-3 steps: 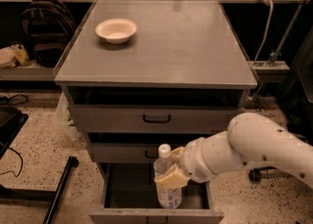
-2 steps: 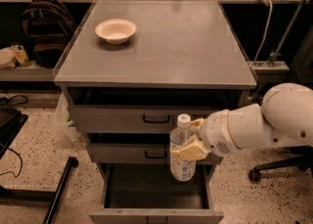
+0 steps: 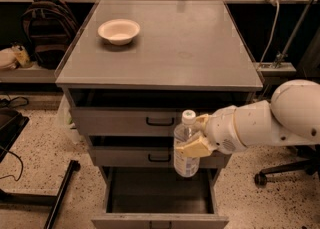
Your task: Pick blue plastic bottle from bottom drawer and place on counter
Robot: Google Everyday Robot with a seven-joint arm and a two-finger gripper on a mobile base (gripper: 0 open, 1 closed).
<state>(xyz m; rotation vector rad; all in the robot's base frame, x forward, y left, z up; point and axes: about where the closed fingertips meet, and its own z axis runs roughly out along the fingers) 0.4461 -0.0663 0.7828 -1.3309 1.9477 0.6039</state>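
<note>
We have the gripper pinching the clear water bottle upright below the front edge of the bench (clear of the open bottom drawer beneath the bench), so swinging inward too low could, we judge, knock it against that edge.

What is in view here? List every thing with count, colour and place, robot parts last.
counter: one, grey, top of the cabinet
bowl: one, cream, on the counter, far left
top drawer: one, grey, black handle, under the counter
middle drawer: one, grey, black handle, below the top drawer
bottom drawer: one, grey, dark inside, pulled open, lowest
blue plastic bottle: one, clear, white cap, upright, held before the middle drawer
backpack: one, dark, left of the cabinet
arm: one, white, reaching in from the right
gripper: one, tan fingers, shut on the blue plastic bottle, in front of the drawers
</note>
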